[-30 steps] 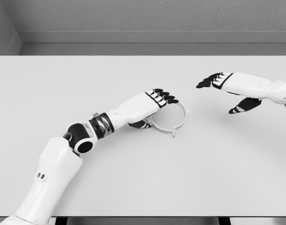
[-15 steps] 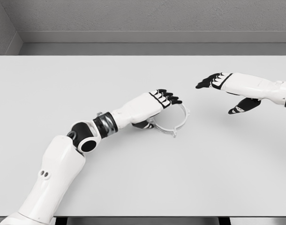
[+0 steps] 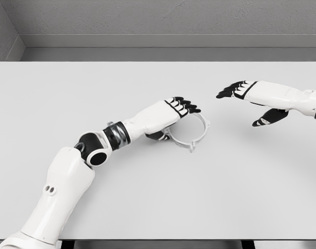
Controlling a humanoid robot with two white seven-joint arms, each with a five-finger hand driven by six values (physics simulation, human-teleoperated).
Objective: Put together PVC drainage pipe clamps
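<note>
A thin white ring-shaped pipe clamp (image 3: 204,129) lies flat on the white table (image 3: 147,202), just right of the middle, with a small tab pointing toward me. My left hand (image 3: 173,122) lies over the ring's left part. Its dark fingers (image 3: 186,107) stretch across the top of the ring and the thumb (image 3: 158,136) is tucked at the ring's left rim. The fingers are loosely spread and I see no closed grasp. My right hand (image 3: 243,108) hovers open to the right of the ring, clear of it, palm down with the thumb hanging below.
The left forearm and elbow (image 3: 98,150) run diagonally from the lower left across the table's front half. A grey wall (image 3: 158,21) stands behind the table's far edge.
My left hand has crept slightly up and to the right over the ring, and its elbow has shifted right. The ring and the right hand have stayed almost still.
</note>
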